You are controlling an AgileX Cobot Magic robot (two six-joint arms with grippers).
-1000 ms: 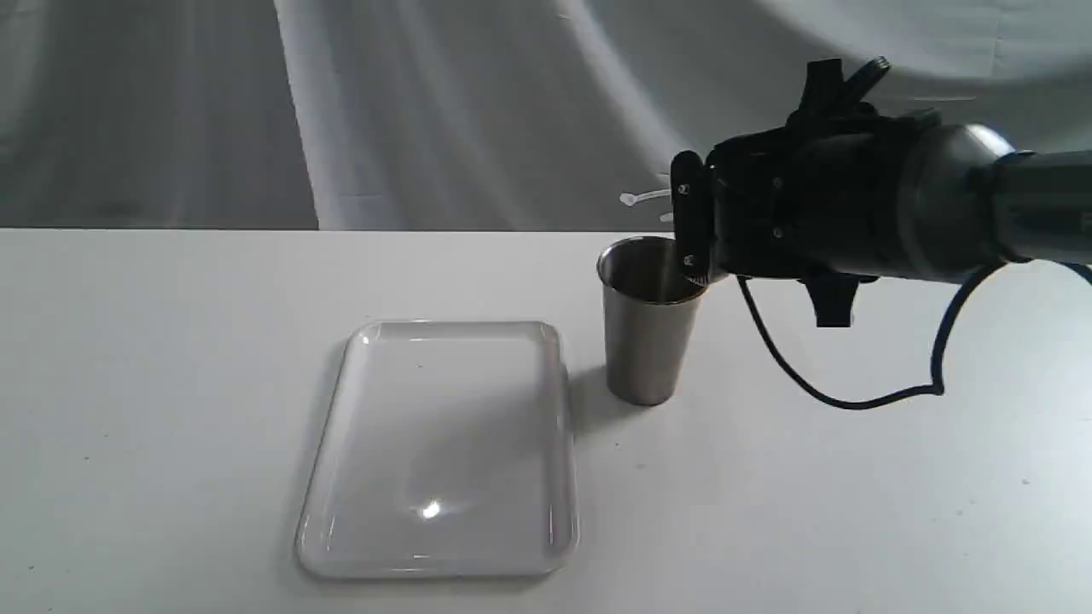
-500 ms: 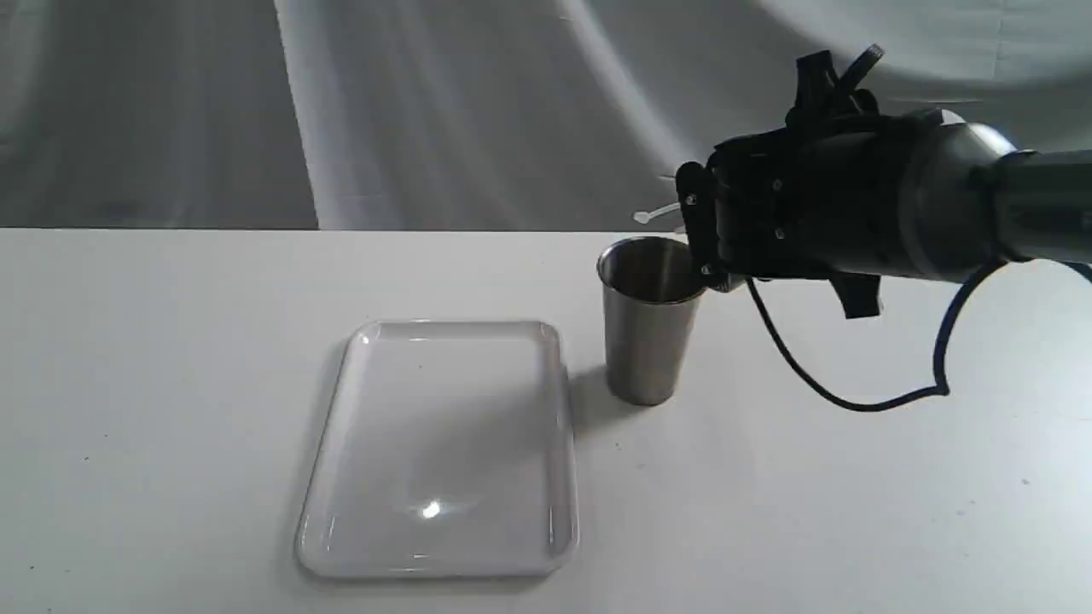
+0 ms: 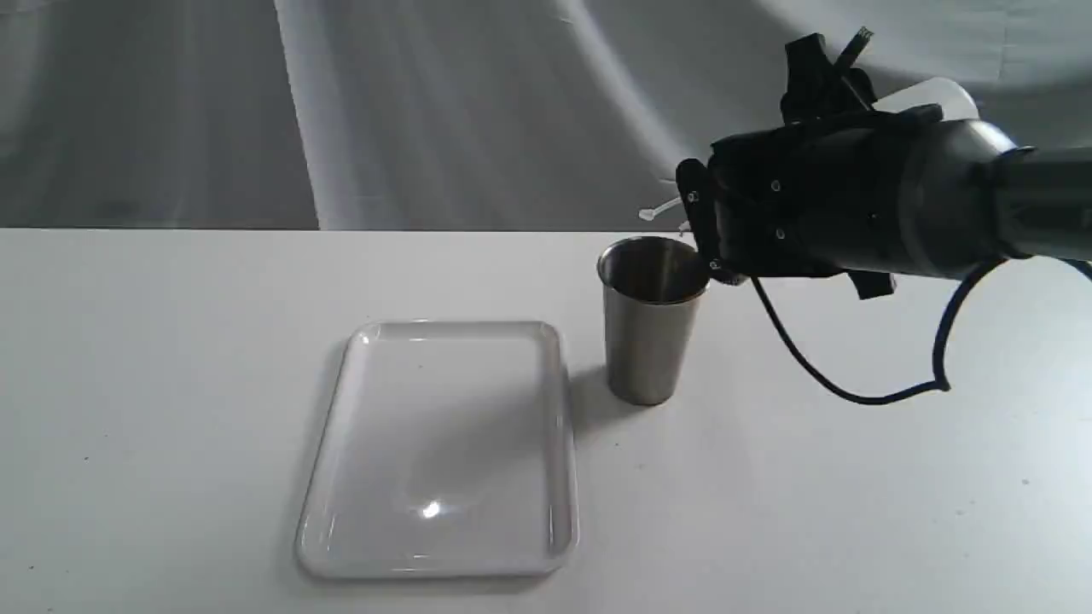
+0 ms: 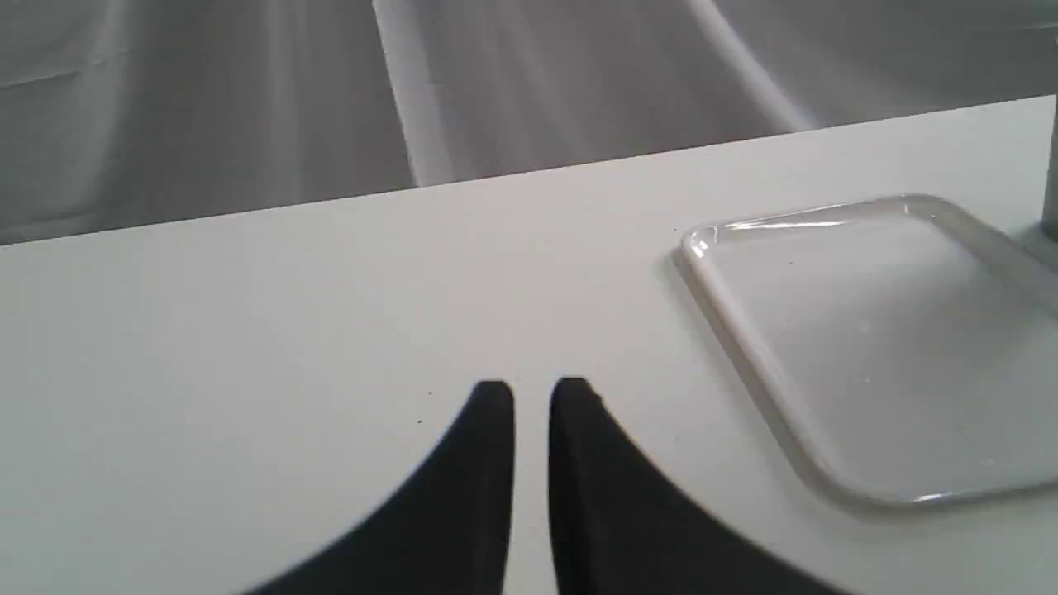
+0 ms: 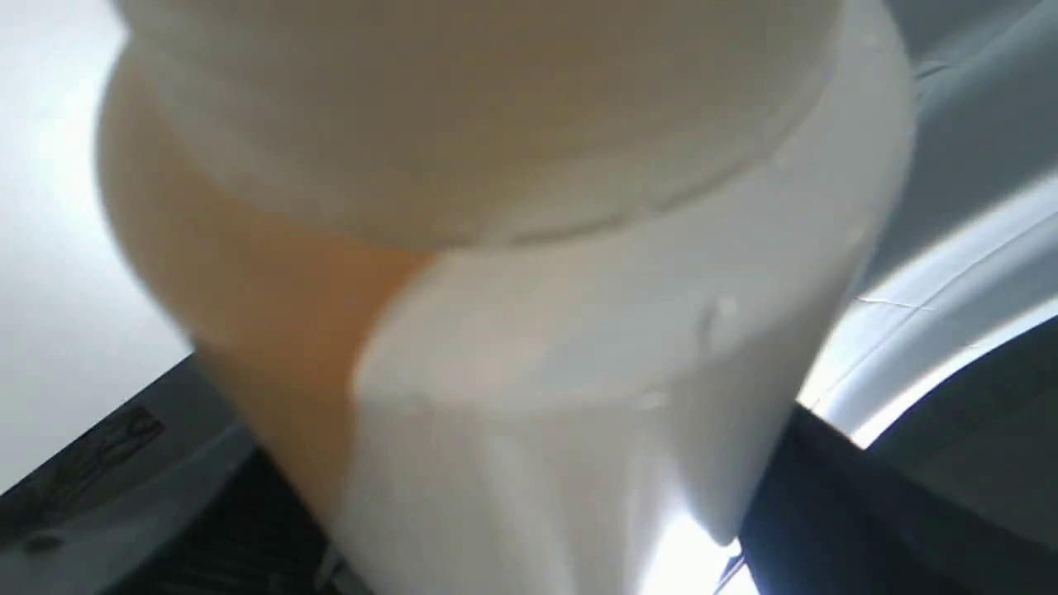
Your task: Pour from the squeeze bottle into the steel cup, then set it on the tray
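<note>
Exterior view: the cup stands upright on the table, just beside the far right corner of the tray and apart from it.
Right gripper: at the height of the cup's rim, on its right side, and clamped round the bottle.
Bottle: held in the air and tipped. The gripper hides most of it in the exterior view, where part of its pale body shows above the gripper and a thin white piece pokes out above the cup's far rim.
Right wrist view: the bottle's pale wall fills the picture, with amber liquid pooled along one side.
Stream: none can be seen, and the nozzle is hidden.
Cup contents: cannot tell, because the inside is dark.
Left gripper: low over bare table to the left of the tray, with its fingers nearly together, a thin slit between them, and nothing held.
Done: the bottle is grasped, lifted and brought to the cup.
Pour: probably under way or just finishing, though the pictures do not settle which.
Left: right the bottle, carry it over to the tray, stand it there and let go.
Tray: nothing lies on it.
</note>
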